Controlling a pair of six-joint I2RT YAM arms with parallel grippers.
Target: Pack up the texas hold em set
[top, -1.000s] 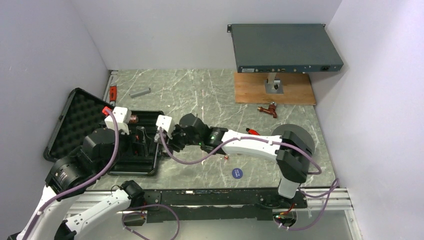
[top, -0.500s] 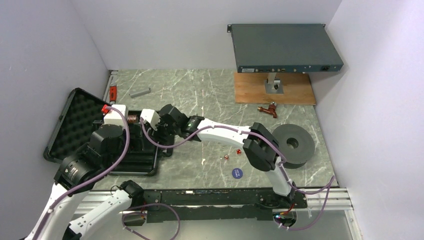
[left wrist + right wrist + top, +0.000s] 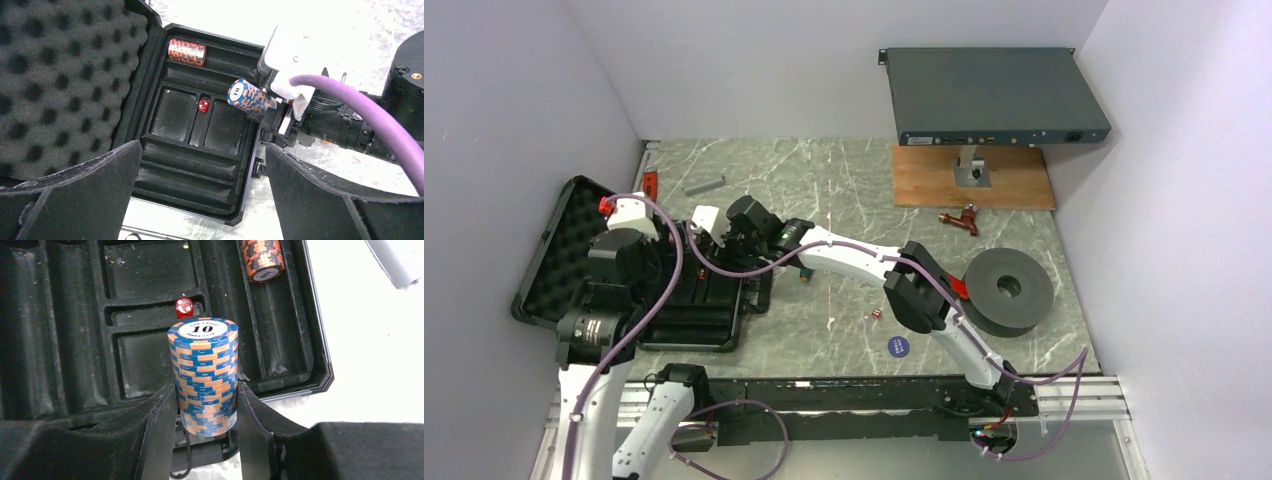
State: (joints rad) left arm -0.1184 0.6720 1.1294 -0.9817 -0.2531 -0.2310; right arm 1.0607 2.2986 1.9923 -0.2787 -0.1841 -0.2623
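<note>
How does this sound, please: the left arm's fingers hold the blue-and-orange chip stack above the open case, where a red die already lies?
Not quite: the right arm's fingers hold the blue-and-orange chip stack, as the right wrist view shows; the left fingers are open and empty. The stack is above the open case, where a red die already lies.

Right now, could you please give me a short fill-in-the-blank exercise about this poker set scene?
The right gripper is shut on the blue chip stack, whose top chip reads ____.
The die lying in the case is ____.
The jaws of the left gripper stand ____.
Missing: 10; red; open.
</note>
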